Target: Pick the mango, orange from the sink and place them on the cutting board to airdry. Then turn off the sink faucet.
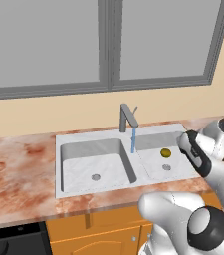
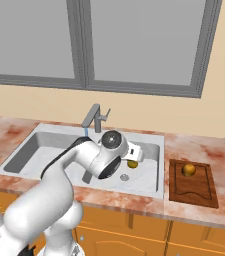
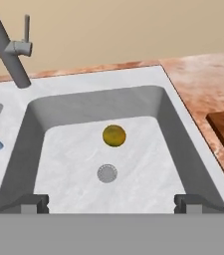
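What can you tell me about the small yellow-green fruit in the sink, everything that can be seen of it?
The mango is a small, rounded fruit, yellow-green with an olive tinge and a smooth skin. It lies on the floor of the right basin of the sink, just beyond the round drain and apart from it. The basin walls do not touch it. The water stream falls at the divider, away from it. The claw hangs above the basin, open, pointed toward the fruit without touching it.

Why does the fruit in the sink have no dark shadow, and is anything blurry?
Hand view: even light, the mango sharp, hardly any shadow under it. Left base view: the water stream is a flat blue stripe, no sparkle. Right base view: the cutting board looks crisp.
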